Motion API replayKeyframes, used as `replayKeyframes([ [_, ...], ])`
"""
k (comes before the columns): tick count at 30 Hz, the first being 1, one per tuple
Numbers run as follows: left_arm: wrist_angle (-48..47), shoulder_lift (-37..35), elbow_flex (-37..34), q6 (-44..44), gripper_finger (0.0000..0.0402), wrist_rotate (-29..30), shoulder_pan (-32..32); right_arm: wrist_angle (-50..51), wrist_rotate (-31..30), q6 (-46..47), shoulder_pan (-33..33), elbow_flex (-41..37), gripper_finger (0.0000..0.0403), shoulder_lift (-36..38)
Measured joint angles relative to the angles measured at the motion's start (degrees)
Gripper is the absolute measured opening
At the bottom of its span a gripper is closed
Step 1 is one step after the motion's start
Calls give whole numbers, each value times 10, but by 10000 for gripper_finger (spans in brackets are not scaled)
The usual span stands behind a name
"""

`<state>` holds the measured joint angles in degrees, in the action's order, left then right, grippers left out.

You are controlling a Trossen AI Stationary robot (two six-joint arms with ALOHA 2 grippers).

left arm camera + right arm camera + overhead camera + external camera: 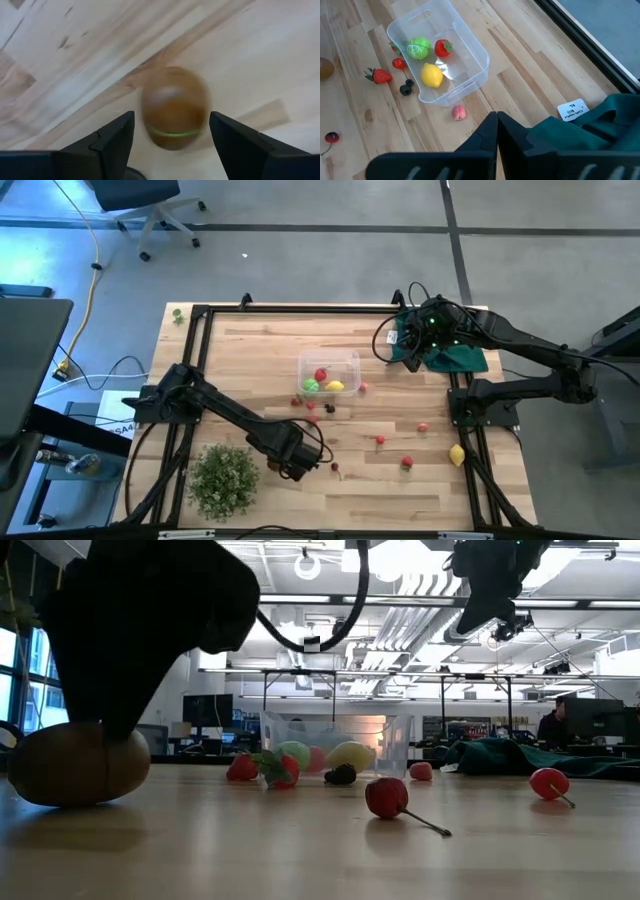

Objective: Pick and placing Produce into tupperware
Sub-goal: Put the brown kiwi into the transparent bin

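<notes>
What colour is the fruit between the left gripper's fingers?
Brown, with a thin green line: the kiwi, clearest in the left wrist view.

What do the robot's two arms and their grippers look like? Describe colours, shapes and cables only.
Both arms are dark, nearly black, built of jointed segments with black cables looping alongside. The left gripper has two broad, flat, wedge-shaped black fingers. The right gripper has matching black fingers; small green lights glow near its wrist.
</notes>
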<state>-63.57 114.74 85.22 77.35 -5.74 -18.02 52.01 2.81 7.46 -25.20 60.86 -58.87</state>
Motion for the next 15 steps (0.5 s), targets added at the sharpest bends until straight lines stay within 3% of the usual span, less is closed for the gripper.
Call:
replayKeyframes([
  [15, -16, 0, 1, -11, 248, 2, 0, 0, 0, 0, 0, 0, 0, 0],
])
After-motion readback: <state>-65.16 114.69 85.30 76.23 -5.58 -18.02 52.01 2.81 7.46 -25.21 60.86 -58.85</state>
